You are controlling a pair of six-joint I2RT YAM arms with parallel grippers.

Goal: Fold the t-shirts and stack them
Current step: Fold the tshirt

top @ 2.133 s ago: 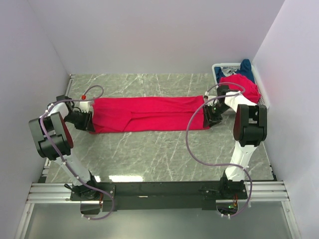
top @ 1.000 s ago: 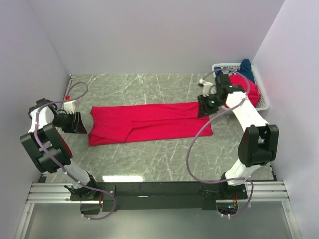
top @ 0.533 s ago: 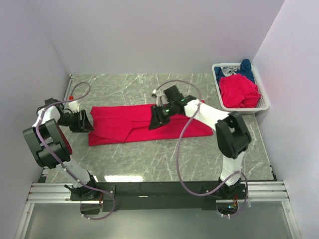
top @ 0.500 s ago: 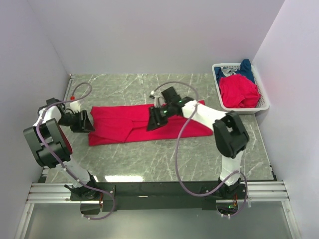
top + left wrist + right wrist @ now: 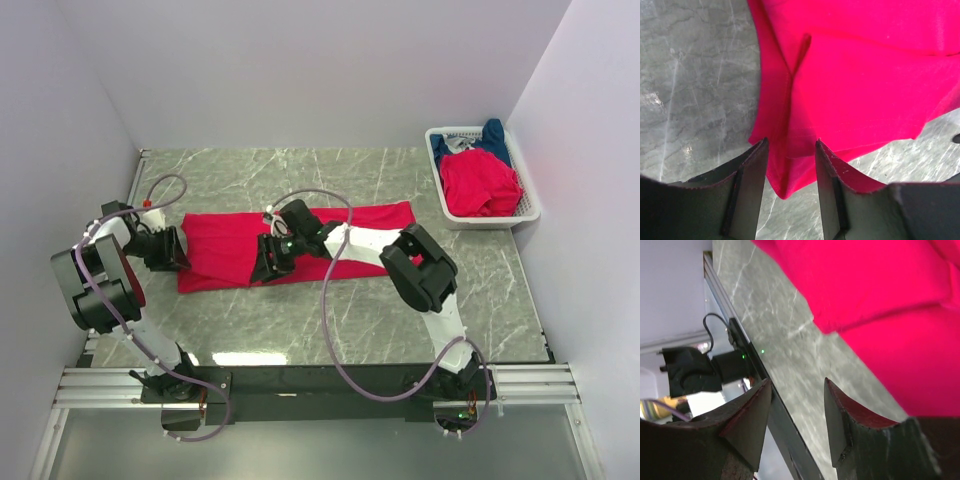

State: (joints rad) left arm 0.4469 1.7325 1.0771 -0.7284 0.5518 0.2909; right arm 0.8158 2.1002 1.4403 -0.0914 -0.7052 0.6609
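A bright red t-shirt point(image 5: 230, 240) lies flat as a long strip across the middle of the table. My left gripper point(image 5: 172, 250) is open at the shirt's left end. In the left wrist view point(image 5: 791, 145) the shirt's near corner point(image 5: 785, 175) lies between the spread fingers point(image 5: 752, 190). My right gripper point(image 5: 268, 262) is open and empty over the shirt's front edge near its middle. In the right wrist view point(image 5: 797, 385) it is above bare table, with the red cloth point(image 5: 880, 295) just beyond.
A white mesh basket point(image 5: 530, 205) at the back right holds another red shirt point(image 5: 480, 185) and a dark blue shirt point(image 5: 492, 135). The marble table point(image 5: 300, 175) is walled at the back and both sides. The black base rail point(image 5: 785, 440) runs along the near edge.
My right arm has swung left from the shirt's right end to its middle front edge. My left gripper has pulled back off the left end, then returned to it, open.
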